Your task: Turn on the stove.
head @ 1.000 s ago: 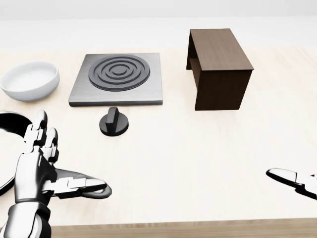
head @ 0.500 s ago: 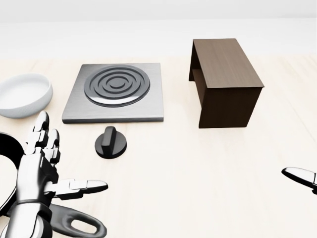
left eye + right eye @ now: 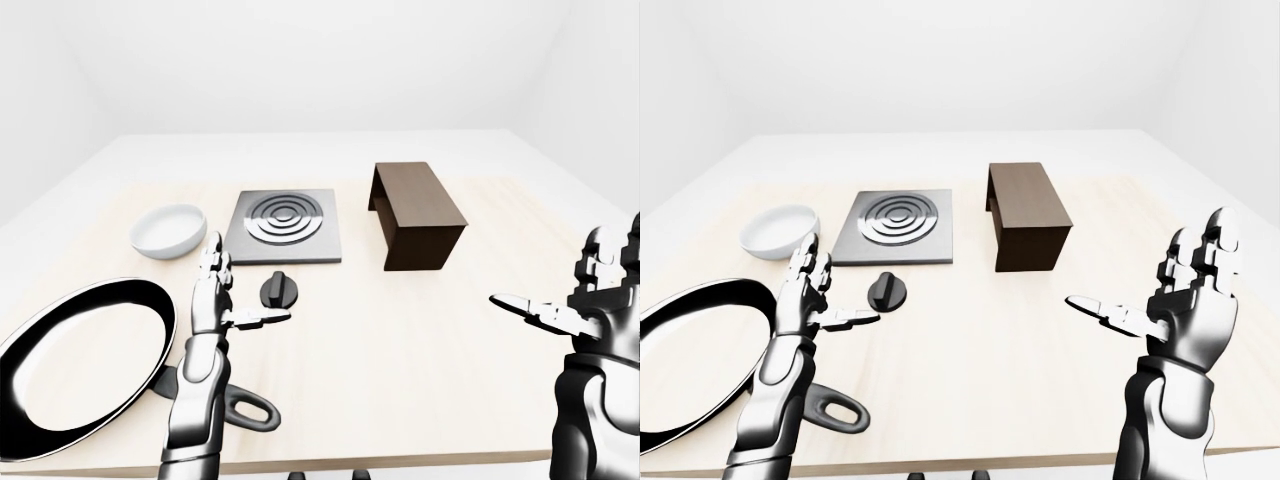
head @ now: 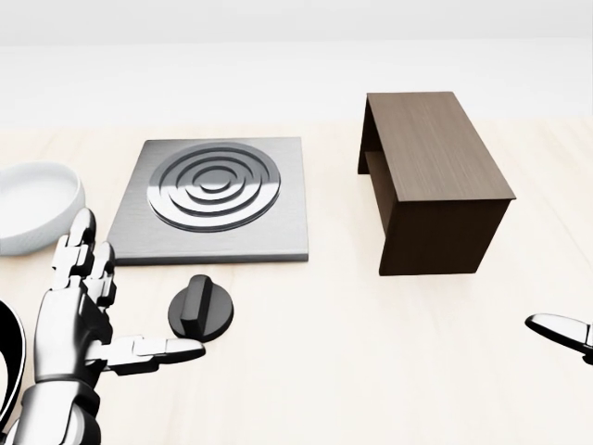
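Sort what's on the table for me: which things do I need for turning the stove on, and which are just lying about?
Needed:
stove plate
black knob below it in the head view
left hand, open beside the knob

Lying about:
white bowl
frying pan
brown wooden stand
right hand, open, away from the knob

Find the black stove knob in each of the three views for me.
Left-eye view: knob, left of centre, below the stove.
Head view: knob, lower left, by the left hand.
Right-eye view: knob, left of centre.
Shared landmark: the stove.
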